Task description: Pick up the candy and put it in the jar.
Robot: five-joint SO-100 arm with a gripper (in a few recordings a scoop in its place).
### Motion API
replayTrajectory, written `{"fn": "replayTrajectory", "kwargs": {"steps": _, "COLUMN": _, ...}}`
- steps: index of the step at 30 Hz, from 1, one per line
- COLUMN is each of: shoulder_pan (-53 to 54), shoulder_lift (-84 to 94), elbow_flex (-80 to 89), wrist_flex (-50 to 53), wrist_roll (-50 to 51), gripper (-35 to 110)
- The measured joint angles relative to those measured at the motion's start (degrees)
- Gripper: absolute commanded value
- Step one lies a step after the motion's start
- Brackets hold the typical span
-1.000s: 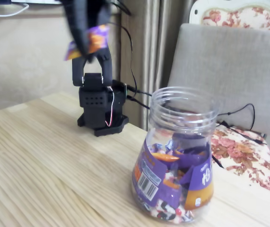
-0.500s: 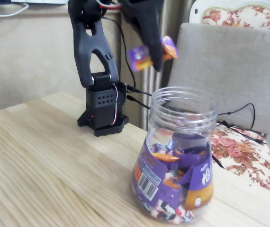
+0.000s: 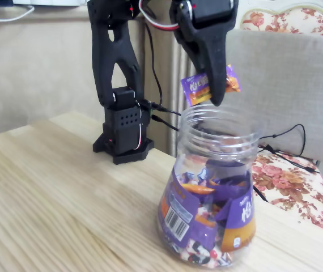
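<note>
1. One black arm base (image 3: pixel 122 133) stands at the left on the pale wooden surface (image 3: pixel 48 198), with thin wires running off behind it toward the right
2. Above the base, the arm's upper links rise and bend over to the right, ending in the gripper (image 3: pixel 213 93), which points down just above the jar's mouth
3. Pinched in the gripper is the candy (image 3: pixel 192 89), with its purple lettered end poking out on the left of the fingers and its orange end on the right; the jaws are closed on its middle
4. Directly below sits the jar (image 3: pixel 212 187), clear, lidless, upright on the surface, its bulbous base already packed with purple and orange wrappers
5. Judging by its thin, flat look, the candy is very light and its wrapper is soft and likely slick, so a hold across the middle, as now, suits it best; the loose ends would crumple or slip
6. It hangs over the near-left part of the opening, so a release from here should probably drop it inside, though a light wrapper may cling to a finger or catch the threaded rim
7. Behind the jar at the right is a grey chair back (image 3: pixel 286 79) and a flowered cushion (image 3: pixel 297 187)
</note>
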Motion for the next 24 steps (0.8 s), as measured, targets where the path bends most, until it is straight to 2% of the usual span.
{"fn": "replayTrajectory", "kwargs": {"steps": 12, "shoulder_pan": -1.58, "shoulder_lift": -4.31, "elbow_flex": -6.59, "wrist_flex": 0.00, "wrist_roll": -0.70, "gripper": 1}}
{"fn": "replayTrajectory", "kwargs": {"steps": 20, "shoulder_pan": -1.58, "shoulder_lift": -4.75, "elbow_flex": -6.59, "wrist_flex": -0.79, "wrist_roll": -0.70, "gripper": 22}}
{"fn": "replayTrajectory", "kwargs": {"steps": 24, "shoulder_pan": -1.58, "shoulder_lift": -4.66, "elbow_flex": -5.71, "wrist_flex": -1.58, "wrist_roll": -0.53, "gripper": 23}}
